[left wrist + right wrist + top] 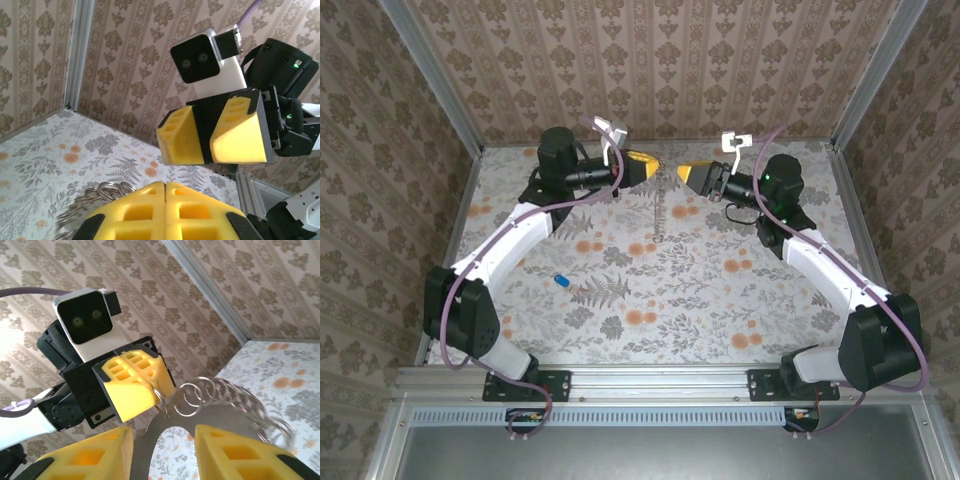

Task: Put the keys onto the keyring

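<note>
The keys are one small blue key [561,281] lying on the table left of centre, far from both grippers. The keyring [662,200] hangs between the two raised grippers at the back. My left gripper [653,170] [165,186] is shut on its thin metal ring, and the linked rings [107,190] trail off to its left. In the right wrist view the ring comes out of the left gripper's [150,377] tips, joined to a flat metal loop [220,417]. My right gripper [165,450] [685,176] [205,145] is open, its fingers still short of that loop.
The floral table [700,290] is walled in by patterned panels at the back and both sides, with metal posts in the corners. Both arms reach to the back of the table, fingertips facing each other a short way apart.
</note>
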You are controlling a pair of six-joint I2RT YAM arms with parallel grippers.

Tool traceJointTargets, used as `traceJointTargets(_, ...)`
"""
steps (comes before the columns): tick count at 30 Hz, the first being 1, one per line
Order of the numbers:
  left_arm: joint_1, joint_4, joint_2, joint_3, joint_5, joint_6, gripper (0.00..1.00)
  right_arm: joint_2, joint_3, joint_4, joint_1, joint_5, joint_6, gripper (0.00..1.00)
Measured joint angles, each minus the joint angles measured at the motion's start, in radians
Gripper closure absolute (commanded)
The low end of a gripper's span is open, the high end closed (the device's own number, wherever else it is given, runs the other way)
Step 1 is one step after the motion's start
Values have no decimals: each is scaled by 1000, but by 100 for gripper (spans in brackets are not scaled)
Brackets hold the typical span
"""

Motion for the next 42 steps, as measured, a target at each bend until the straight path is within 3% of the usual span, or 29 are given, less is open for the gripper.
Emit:
traceJointTargets(14,-27,35,-14,0,45,-35,100,11,29,57,61,-37,24,66)
traceJointTargets(42,-60,104,-24,-1,63,-104,100,-28,22,49,34,-37,17,68)
